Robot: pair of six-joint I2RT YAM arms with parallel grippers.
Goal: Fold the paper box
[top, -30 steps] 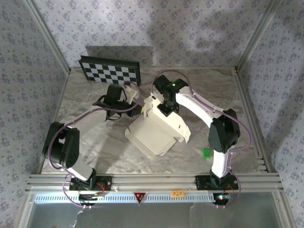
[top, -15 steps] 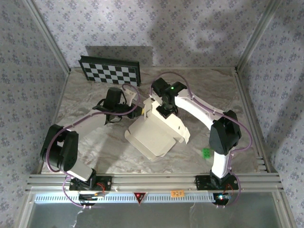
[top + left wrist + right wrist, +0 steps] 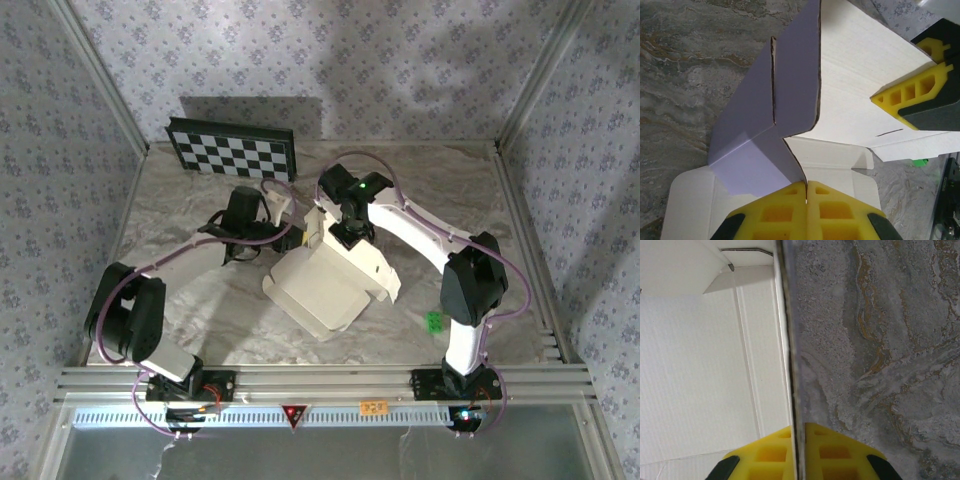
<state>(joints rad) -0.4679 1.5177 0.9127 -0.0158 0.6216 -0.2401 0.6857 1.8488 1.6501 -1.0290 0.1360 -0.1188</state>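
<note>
At the centre of the grey marbled tabletop [image 3: 190, 190], the white to pale-lavender thin cardboard paper box [image 3: 325, 285] is lying partly folded: its broad base panel is resting flat toward my bases, and its flaps are standing up at the far end. My left gripper [image 3: 806, 186] is reaching in from the left and pinching the bottom edge of an upright lavender flap, yellow fingers pressed together with only the card between them. My right gripper [image 3: 798, 432] is coming down from the far side and clamping just as tightly on the thin edge of a white wall panel, the card running straight up between its fingers, white box interior to one side and bare marble to the other. From the left wrist view, one yellow finger of the right gripper is lying against the white panel beyond the lavender flap. A black-and-white checkerboard panel [image 3: 232, 150] is leaning at the back wall, well apart from the box. A small green object [image 3: 434, 321] is sitting on the table near my right arm.
</note>
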